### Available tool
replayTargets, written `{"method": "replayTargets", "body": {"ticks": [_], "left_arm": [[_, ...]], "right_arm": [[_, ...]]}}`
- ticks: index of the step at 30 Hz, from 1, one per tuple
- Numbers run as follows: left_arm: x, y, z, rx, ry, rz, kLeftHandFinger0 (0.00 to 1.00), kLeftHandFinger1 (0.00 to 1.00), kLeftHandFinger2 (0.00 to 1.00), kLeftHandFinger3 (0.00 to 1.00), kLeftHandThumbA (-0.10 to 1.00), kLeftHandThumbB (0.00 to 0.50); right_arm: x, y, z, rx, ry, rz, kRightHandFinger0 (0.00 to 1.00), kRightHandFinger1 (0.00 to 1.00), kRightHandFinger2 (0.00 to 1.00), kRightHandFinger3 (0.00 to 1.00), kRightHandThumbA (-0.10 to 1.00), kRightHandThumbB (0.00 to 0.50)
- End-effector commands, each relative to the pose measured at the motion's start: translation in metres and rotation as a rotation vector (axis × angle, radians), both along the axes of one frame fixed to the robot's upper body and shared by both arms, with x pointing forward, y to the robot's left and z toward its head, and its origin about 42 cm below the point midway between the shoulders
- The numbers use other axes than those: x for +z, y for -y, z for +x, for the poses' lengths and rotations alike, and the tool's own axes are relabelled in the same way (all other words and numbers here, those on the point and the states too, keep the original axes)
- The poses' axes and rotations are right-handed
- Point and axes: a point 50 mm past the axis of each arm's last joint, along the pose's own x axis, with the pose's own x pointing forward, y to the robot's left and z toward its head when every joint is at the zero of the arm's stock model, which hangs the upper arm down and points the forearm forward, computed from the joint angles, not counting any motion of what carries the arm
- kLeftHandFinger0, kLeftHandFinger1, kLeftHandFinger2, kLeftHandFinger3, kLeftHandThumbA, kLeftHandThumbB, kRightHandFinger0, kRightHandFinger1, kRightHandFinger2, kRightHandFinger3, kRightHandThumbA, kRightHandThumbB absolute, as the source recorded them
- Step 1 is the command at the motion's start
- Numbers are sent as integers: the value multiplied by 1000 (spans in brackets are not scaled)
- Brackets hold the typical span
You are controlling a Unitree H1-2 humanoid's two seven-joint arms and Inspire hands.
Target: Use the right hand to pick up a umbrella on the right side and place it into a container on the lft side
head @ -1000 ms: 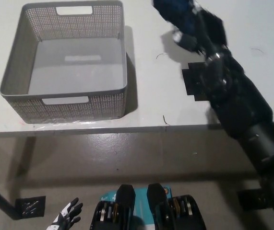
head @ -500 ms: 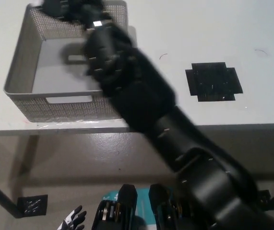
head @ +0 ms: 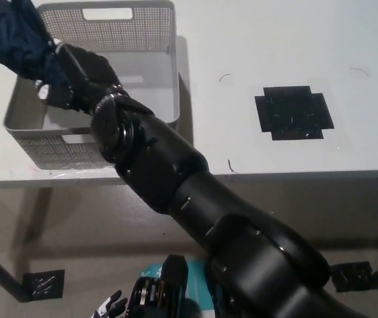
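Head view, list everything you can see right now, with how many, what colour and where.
umbrella: one, dark blue, folded, held above the far left edge of the basket
basket: one, grey perforated, with handle cut-outs, on the left part of the table
table: one, white top, filling the upper part of the picture
cross-shaped mark: one, black, flat on the table at the right
square marks: two, black, on the floor at lower left and lower right
right hand: one, black, shut on the umbrella, its arm reaching across from the bottom right
left hand: one, black with white parts, low at the bottom edge; only its fingers show, apart
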Motion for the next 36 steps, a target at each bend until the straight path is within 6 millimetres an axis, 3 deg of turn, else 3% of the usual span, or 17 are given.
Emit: {"method": "replayTargets", "body": {"ticks": [1,3,4,5,6,7,9,18,26,29,32,34,36], "left_arm": [[10,-1,-3,-31,45,5,1000,1000,1000,1000,1000,2],[9,-1,-3,-33,45,6,1000,1000,1000,1000,1000,13],[8,0,-2,-36,40,2,1000,1000,1000,1000,1000,20],[8,1,-2,-37,39,3,1000,1000,1000,1000,1000,33],[8,1,-1,-39,37,4,1000,1000,1000,1000,1000,36],[9,3,1,-43,41,3,1000,1000,1000,1000,1000,36],[11,2,2,-48,52,11,1000,1000,1000,1000,1000,26],[9,3,2,-68,48,28,1000,1000,1000,1000,1000,24],[9,5,4,-64,44,25,1000,1000,1000,1000,1000,60],[9,6,4,-70,48,30,1000,1000,1000,1000,1000,56],[12,4,5,-70,53,25,1000,1000,1000,1000,1000,39],[12,3,4,-62,51,21,1000,1000,1000,1000,1000,38],[11,-2,0,-44,49,29,1000,1000,1000,1000,1000,32]], "right_arm": [[42,-9,-1,49,163,71,0,78,583,622,-100,224],[40,0,4,21,173,76,0,148,649,743,-100,226],[41,3,7,-1,160,52,331,595,1000,1000,269,359],[41,4,8,-1,149,37,749,1000,1000,1000,445,421],[42,6,9,2,135,20,891,1000,1000,1000,504,451],[45,10,11,15,126,-16,1000,1000,1000,1000,707,498],[46,15,14,24,116,-34,1000,1000,1000,1000,839,500],[46,29,16,18,94,-42,1000,1000,1000,1000,947,500],[58,42,19,21,119,-46,1000,1000,1000,1000,1000,500],[68,56,19,17,144,-19,1000,1000,1000,1000,1000,500],[92,88,13,37,182,93,1000,1000,1000,1000,1000,478],[98,99,7,66,198,156,1000,1000,1000,1000,1000,469],[100,131,-16,76,339,294,1000,1000,1000,1000,1000,448]]}}
